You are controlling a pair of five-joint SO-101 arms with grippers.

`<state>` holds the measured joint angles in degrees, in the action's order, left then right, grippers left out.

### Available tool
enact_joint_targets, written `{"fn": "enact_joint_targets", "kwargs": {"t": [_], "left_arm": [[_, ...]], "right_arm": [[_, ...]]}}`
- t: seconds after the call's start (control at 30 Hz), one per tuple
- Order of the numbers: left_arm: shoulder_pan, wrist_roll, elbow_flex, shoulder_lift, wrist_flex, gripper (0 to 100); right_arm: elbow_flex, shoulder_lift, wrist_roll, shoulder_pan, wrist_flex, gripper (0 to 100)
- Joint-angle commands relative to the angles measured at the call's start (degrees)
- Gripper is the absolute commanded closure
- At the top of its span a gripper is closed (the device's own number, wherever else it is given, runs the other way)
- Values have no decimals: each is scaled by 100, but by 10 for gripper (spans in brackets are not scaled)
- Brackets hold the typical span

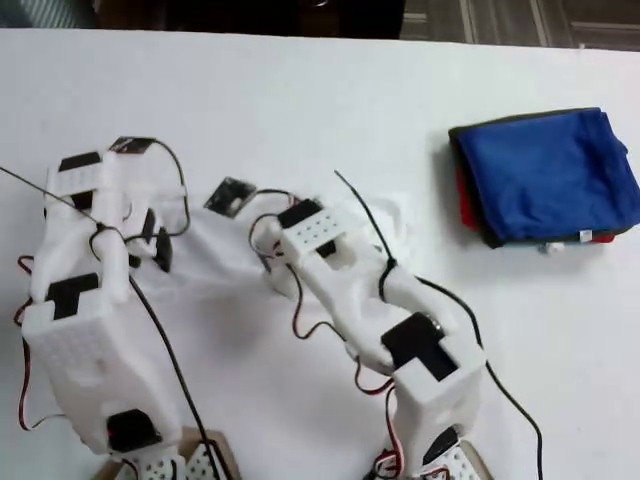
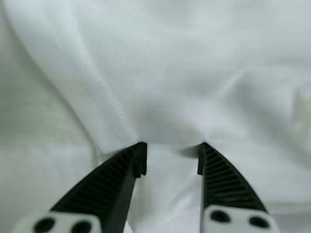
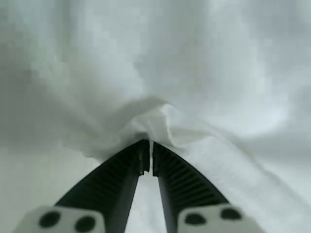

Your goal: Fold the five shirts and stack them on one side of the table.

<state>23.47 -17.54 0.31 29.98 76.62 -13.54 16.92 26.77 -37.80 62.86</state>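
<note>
Right gripper (image 3: 147,157) pinches thin white fabric shirt (image 3: 204,73), left gripper (image 2: 170,158) gapes over it: clamp left before lifting evenly.

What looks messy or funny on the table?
The white shirt lies rumpled on the table, not folded. The right gripper has its fingers shut on a puckered ridge of it. Under the folded blue shirt, a red shirt pokes out at the edge.
</note>
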Motion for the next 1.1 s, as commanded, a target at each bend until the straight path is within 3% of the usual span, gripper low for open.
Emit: {"fn": "enact_joint_targets", "kwargs": {"t": [0.0,0.13,0.23,0.43,0.57,0.8,0.97,1.07], "left_arm": [[44,44,-75,35,-255,812],[44,44,-136,-44,-132,812],[53,44,-453,-246,492,812],[79,9,-901,-677,1196,812],[-44,105,-1174,-721,800,812],[-448,290,-1059,-466,-352,812],[-440,290,-1393,492,-387,812],[-290,273,-1912,1011,0,812]], "right_arm": [[26,-391,0,57,277,978],[26,-1042,0,382,277,978],[26,-1560,0,734,295,978],[246,-2035,-44,1895,-409,978],[791,-1288,-44,2554,-875,978],[2462,760,-44,2615,-251,978],[3534,1771,-18,2782,567,978],[4044,2185,-9,3046,725,978]]}}
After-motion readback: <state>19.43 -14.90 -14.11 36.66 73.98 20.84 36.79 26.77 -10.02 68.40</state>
